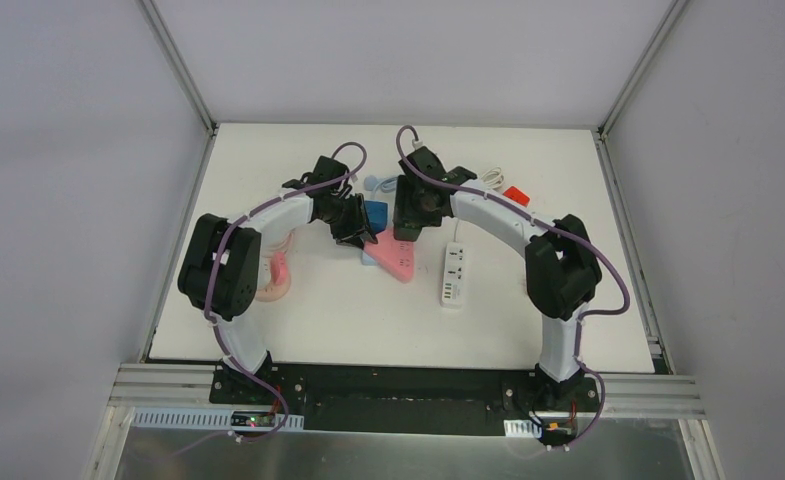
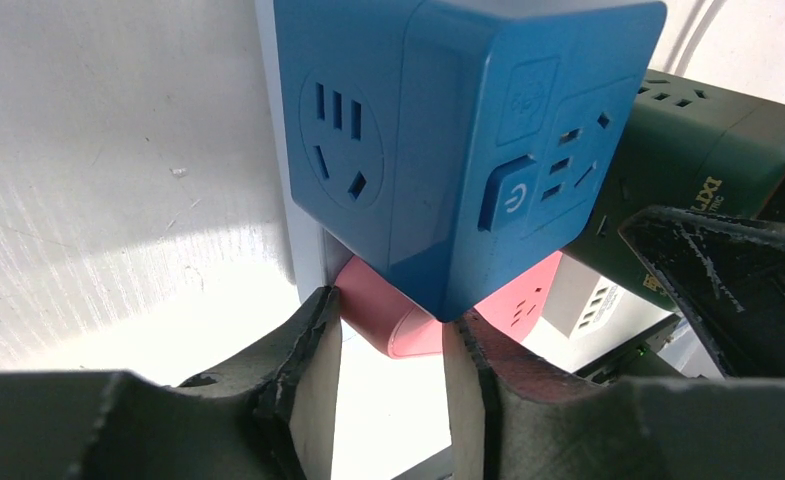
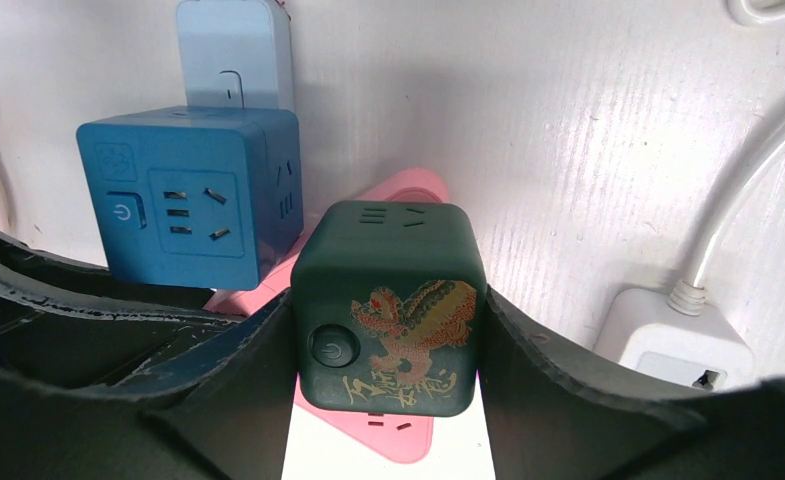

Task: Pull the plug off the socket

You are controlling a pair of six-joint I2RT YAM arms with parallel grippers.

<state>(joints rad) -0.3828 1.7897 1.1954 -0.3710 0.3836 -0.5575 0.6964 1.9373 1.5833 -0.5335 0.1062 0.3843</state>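
Between right jaws, green plug, over pink socket

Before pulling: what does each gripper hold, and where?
Right gripper clamps the green cube by its side faces. Left gripper straddles the end of the pink strip; grip cannot be told.

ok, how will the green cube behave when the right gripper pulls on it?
The green cube looks like rigid moulded plastic, so it probably won't give in the right gripper. Its faces look smooth, so it may slip under a straight pull. The pink strip under it looks light and could lift too unless the left gripper pins it.
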